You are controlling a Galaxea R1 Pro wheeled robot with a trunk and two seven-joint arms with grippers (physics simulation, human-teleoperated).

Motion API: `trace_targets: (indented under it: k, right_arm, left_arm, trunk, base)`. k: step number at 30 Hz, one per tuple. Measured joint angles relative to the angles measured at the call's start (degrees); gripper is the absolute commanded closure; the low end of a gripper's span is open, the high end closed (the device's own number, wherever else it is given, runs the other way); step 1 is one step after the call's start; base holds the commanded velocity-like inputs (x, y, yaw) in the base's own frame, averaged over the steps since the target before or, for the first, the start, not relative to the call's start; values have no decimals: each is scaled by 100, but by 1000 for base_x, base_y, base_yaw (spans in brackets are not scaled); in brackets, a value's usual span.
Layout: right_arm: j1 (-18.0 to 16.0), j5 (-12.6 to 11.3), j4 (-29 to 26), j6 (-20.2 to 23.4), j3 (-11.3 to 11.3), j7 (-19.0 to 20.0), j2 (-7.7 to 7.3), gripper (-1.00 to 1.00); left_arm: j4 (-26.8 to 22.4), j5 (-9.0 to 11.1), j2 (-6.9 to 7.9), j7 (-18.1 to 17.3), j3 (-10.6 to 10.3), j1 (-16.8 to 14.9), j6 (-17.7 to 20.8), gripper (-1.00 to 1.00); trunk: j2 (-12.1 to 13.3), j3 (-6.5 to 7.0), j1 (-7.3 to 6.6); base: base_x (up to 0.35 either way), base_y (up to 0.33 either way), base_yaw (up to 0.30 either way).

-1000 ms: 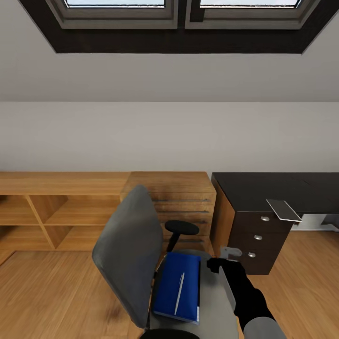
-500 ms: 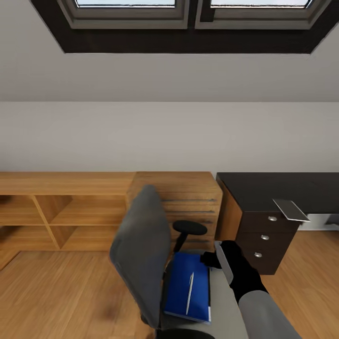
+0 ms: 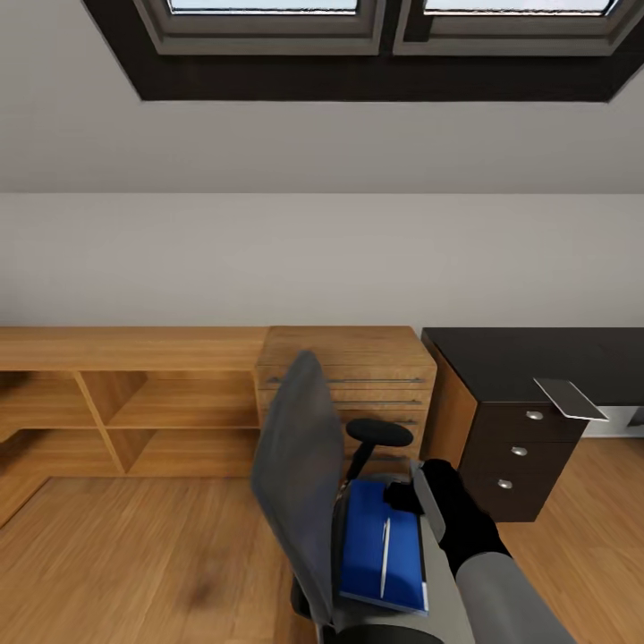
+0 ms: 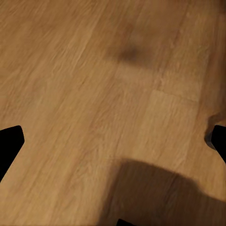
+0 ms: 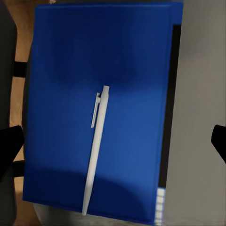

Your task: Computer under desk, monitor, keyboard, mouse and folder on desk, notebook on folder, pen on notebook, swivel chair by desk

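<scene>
Blue flat folder (image 5: 99, 103) with a white pen (image 5: 95, 148) lay on your grey padded swivel chair (image 3: 300, 483).
Your right end effector (image 3: 404, 495) hovered over it, fingers spread, holding nothing; your left end effector likewise gaped over wood floor (image 4: 94, 94).

The grey swivel chair (image 3: 300, 483) stands on the wood floor with its backrest turned sideways and one black armrest (image 3: 379, 434) showing behind the seat. It sits just beside the drawer end of the black-topped desk (image 3: 528, 362), not touching it. On the seat lies the bright blue folder (image 3: 380, 546), flat, with a black edge along one side. A slim white pen (image 5: 95, 148) rests lengthwise on the blue cover, near its middle.
</scene>
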Motion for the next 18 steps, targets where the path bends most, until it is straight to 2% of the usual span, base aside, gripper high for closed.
trace_targets:
  k: [9,18]
  right_arm:
    - [0,-4,192,3,-9,1,-2,-100]
    - [-1,-3,215,-21,-1,-15,-2,-100]
  left_arm:
    - [0,2,-5,-5,-2,0,0,-100]
    - [1,2,-8,-7,-2,0,0,-100]
  trunk:
    - [0,0,0]
    - [0,0,0]
  base:
    - [-4,5,0]
    - [-74,0,0]
